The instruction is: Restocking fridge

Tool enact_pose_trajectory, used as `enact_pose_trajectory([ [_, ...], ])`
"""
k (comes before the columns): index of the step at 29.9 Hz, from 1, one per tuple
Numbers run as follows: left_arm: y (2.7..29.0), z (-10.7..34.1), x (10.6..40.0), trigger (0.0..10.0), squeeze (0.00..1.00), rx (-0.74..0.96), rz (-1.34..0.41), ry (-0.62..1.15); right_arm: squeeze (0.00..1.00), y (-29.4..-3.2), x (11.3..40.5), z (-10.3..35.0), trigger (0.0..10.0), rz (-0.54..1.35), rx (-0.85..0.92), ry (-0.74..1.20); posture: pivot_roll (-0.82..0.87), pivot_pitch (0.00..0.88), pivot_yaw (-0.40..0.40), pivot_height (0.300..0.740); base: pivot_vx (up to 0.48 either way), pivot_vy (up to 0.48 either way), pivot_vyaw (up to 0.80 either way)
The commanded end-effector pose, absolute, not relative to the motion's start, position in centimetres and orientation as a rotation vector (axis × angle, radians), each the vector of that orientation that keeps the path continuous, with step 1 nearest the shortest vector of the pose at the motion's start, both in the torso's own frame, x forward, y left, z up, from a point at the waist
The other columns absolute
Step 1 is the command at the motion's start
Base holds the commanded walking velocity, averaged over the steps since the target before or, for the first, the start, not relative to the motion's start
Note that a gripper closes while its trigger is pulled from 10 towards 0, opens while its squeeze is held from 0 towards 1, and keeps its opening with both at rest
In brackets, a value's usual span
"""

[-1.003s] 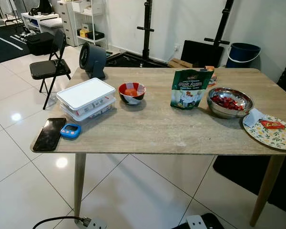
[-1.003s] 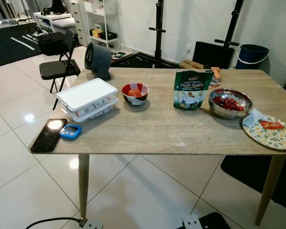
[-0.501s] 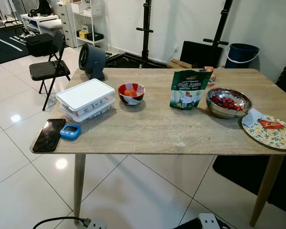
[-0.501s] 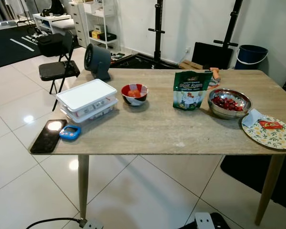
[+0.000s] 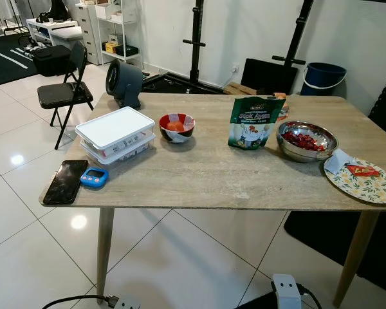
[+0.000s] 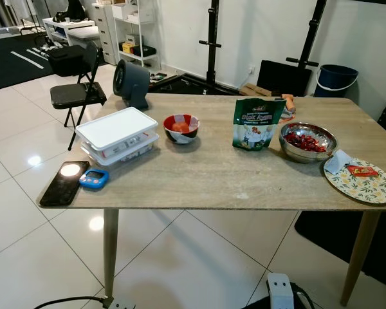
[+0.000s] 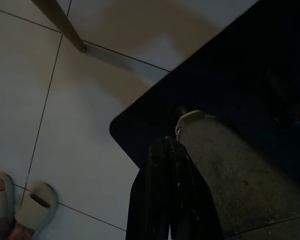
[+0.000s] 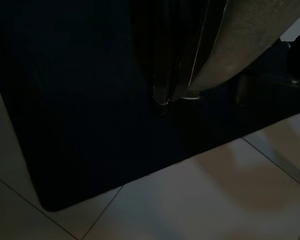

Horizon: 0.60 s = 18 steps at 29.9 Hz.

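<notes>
I see the green standing snack pouch (image 5: pixel 256 122) upright mid-table on the light wooden table (image 5: pixel 206 174), between the red-and-white bowl (image 5: pixel 177 126) and the steel bowl of red fruit (image 5: pixel 307 140). Left gripper (image 7: pixel 165 145) and right gripper (image 8: pixel 165 100) hang idle over dark mat, fingers pressed together.

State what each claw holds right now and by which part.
Nothing is held. The left claw and right claw both hang shut and empty over the floor beside the robot's legs.
</notes>
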<state>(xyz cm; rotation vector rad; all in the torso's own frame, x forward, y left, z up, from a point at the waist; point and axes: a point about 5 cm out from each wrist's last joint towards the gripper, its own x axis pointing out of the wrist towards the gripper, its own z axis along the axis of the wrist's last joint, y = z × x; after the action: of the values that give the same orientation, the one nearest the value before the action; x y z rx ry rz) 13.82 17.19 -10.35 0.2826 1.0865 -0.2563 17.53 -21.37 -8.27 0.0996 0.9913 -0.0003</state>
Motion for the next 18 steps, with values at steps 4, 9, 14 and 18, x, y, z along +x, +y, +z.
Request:
enact_pose_trajectory([
  [4, 17.6, -10.8, 12.5, 10.0, 0.00, 0.283, -0.253, 1.145, 0.00, -21.7, 16.9, -8.5, 10.0, -0.029, 0.106, 1.006, -0.04, 0.000, -0.034, 0.740, 0.000, 0.000, 0.00],
  [9, 17.9, -10.7, 12.7, 10.0, 0.00, 0.284, -0.242, 1.140, 0.00, -22.2, 16.0, -8.8, 10.0, -0.060, 0.105, 1.026, -0.05, 0.000, -0.033, 0.740, 0.000, 0.000, 0.00],
  [14, 18.2, -10.7, 12.8, 10.0, 0.00, 0.271, -0.215, 1.140, 0.00, -22.4, 15.8, -8.9, 10.0, -0.064, 0.097, 1.034, -0.05, 0.000, -0.045, 0.740, 0.000, 0.000, 0.00],
  [18, 18.1, -10.7, 12.5, 10.0, 0.00, 0.252, -0.198, 1.143, 0.00, -22.9, 15.4, -8.9, 10.0, -0.073, 0.089, 1.043, -0.04, 0.000, -0.052, 0.740, 0.000, 0.000, 0.00],
])
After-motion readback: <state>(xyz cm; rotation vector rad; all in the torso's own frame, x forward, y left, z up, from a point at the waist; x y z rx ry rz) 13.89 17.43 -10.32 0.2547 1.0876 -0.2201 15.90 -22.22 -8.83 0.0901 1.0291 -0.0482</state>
